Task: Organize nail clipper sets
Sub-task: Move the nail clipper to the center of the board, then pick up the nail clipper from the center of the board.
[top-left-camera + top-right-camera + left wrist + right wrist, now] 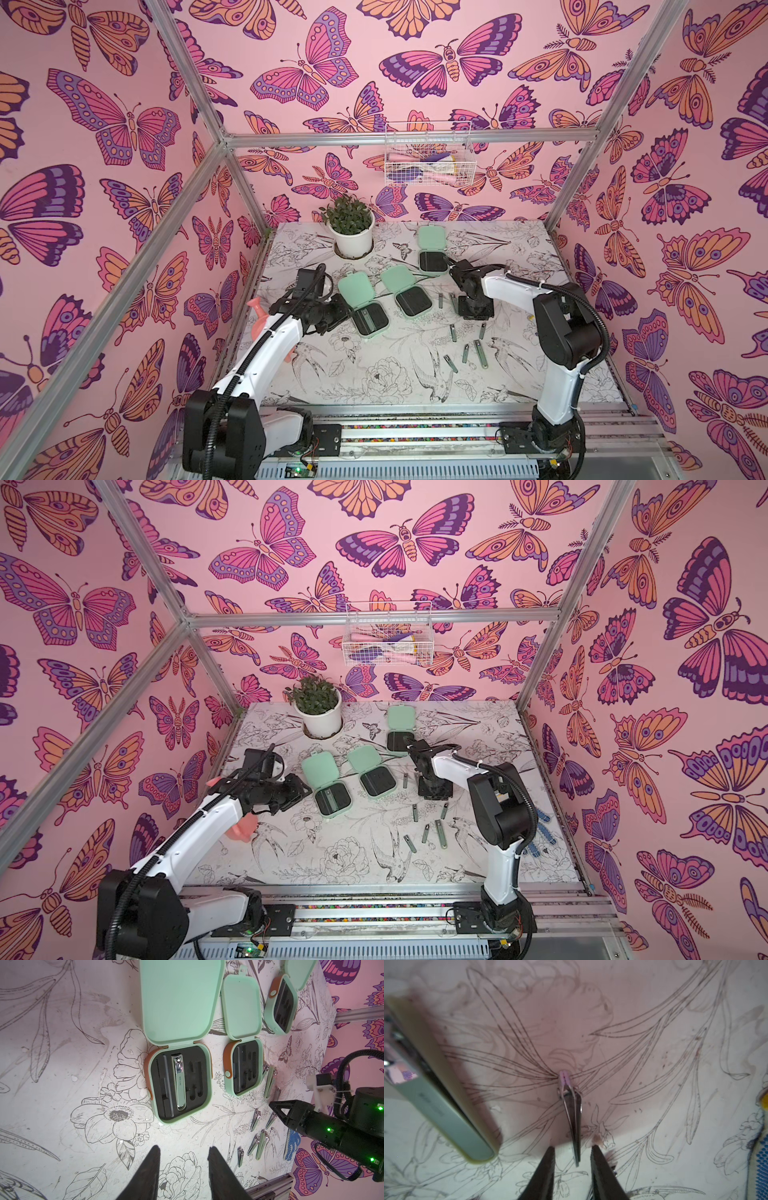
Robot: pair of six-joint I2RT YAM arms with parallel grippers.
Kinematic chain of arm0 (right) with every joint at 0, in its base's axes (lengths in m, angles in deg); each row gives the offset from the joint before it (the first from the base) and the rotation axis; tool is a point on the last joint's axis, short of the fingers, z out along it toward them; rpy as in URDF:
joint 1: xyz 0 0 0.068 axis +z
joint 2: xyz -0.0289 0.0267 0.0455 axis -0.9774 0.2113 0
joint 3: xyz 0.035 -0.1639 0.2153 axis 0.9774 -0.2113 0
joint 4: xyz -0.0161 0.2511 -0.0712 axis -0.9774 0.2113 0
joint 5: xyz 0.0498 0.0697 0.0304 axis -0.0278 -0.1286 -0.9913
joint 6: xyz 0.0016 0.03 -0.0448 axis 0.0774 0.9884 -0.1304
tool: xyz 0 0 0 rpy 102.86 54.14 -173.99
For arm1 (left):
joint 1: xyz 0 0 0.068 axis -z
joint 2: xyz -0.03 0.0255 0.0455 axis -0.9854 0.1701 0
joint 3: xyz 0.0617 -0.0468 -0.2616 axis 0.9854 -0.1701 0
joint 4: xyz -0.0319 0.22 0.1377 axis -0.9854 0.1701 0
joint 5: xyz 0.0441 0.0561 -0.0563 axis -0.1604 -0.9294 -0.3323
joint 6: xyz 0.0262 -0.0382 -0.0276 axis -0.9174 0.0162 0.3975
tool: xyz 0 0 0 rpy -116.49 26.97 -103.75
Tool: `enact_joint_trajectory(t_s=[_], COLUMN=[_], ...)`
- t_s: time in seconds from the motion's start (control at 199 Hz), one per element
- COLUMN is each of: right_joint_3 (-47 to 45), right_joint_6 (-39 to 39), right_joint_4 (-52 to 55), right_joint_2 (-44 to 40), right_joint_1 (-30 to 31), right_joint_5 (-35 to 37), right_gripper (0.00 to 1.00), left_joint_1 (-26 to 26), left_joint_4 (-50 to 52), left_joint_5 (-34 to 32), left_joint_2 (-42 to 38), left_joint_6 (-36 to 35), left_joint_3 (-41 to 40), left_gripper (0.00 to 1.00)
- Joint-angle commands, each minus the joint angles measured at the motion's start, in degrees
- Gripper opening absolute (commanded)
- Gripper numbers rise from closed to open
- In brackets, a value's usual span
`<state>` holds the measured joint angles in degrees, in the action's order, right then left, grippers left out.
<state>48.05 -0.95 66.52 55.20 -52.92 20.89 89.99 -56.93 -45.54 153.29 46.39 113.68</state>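
One small slim grey-green metal clipper [573,1118] lies on the table [654,1022], untouched, between the spread fingertips of the right end effector [572,1147], long axis running straight ahead.

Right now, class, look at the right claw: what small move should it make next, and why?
Probably close the right claw on the small clipper: its jaws stand open on either side of that clipper, which lies on the table ungripped, and the open case nearby has empty slots.
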Motion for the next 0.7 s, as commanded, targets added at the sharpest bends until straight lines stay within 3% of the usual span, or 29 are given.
enact_joint_trajectory(t_s=[0.0,0.342,0.699], right_joint_3=[-0.5,-2.9,-7.0], right_joint_6=[0.9,0.6,-0.4], right_joint_4=[-1.2,-3.8,-7.3], right_joint_2=[-1.3,-0.8,-1.9], right_joint_1=[-0.2,-3.1,-3.6], right_joint_5=[-1.2,-2.2,-4.3], right_gripper=[0.32,0.26,0.00], left_joint_1=[0.3,0.6,2.4], left_joint_4=[0.0,0.1,0.1], left_joint_5=[0.4,0.2,0.8], left_joint_2=[-0.2,0.1,1.1], left_joint_6=[-0.1,0.0,-0.1], left_joint_3=[0.9,1.3,2.9], left_gripper=[0.41,0.41,0.42])
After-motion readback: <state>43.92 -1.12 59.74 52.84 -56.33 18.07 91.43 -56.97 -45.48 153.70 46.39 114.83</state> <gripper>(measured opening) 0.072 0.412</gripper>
